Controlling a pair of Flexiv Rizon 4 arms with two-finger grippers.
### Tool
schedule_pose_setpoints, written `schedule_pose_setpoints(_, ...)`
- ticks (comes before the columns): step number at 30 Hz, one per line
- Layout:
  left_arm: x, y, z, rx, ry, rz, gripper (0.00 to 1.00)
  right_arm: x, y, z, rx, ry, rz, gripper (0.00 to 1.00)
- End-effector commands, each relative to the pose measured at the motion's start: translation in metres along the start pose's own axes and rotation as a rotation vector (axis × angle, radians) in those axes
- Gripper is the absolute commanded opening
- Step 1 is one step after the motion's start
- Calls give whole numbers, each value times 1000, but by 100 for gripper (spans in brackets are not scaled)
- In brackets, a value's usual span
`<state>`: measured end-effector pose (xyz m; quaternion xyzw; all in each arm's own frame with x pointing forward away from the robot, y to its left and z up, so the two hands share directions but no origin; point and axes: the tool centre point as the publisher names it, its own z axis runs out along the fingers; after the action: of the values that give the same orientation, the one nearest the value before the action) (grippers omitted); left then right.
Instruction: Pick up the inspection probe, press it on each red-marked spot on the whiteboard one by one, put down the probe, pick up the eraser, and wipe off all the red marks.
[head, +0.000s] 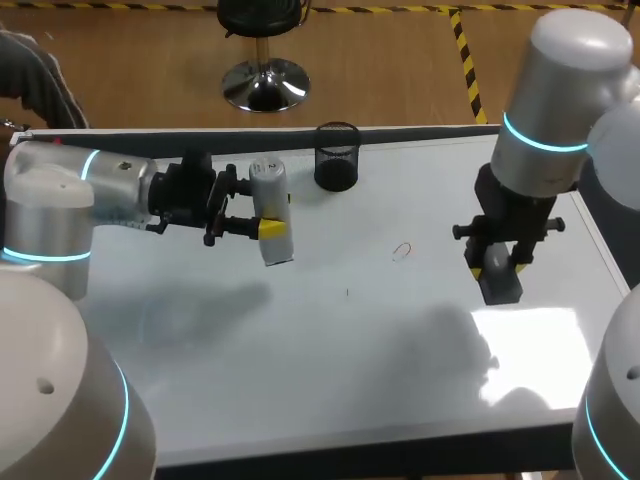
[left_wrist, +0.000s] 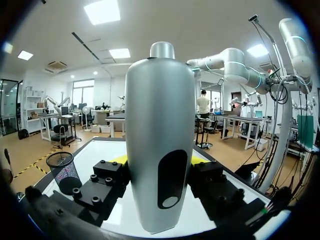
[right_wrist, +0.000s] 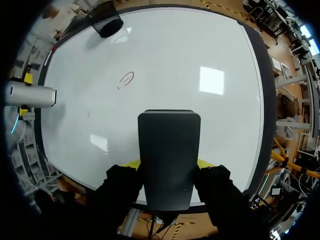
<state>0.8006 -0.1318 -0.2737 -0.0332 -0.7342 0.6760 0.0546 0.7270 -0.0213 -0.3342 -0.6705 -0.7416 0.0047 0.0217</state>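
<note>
Silver probe (left_wrist: 160, 140) clamped between left gripper (head: 271, 228) fingers, held above whiteboard (head: 350, 350) near mesh cup (head: 337, 155). Dark eraser (right_wrist: 169, 155) grasped by right gripper (head: 500, 270) over board's right part. Red mark (right_wrist: 126, 80) seen only from head and right wrist.

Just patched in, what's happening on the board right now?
The left gripper is shut on the silver probe, holding it upright above the left part of the whiteboard. The right gripper is shut on the dark eraser, pointed down over the board's right part; whether it touches the surface is unclear. One red mark lies between them, not yet wiped. A black mesh cup stands at the far edge.
</note>
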Motion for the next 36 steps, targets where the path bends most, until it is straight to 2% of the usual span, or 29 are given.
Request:
schedule_pose_setpoints(1,1,-1,0,1,-3,2,0,13,10,-3,5,-19,-15,0)
schedule_pose_setpoints(16,1,-1,0,1,-3,2,0,59,34,5,3,-20,-84,0)
schedule_pose_setpoints(29,1,-1,0,1,-3,2,0,85,43,-3,-22,-6,-136,0)
schedule_pose_setpoints(36,1,-1,0,1,-3,2,0,97,47,5,-22,-3,-155,0)
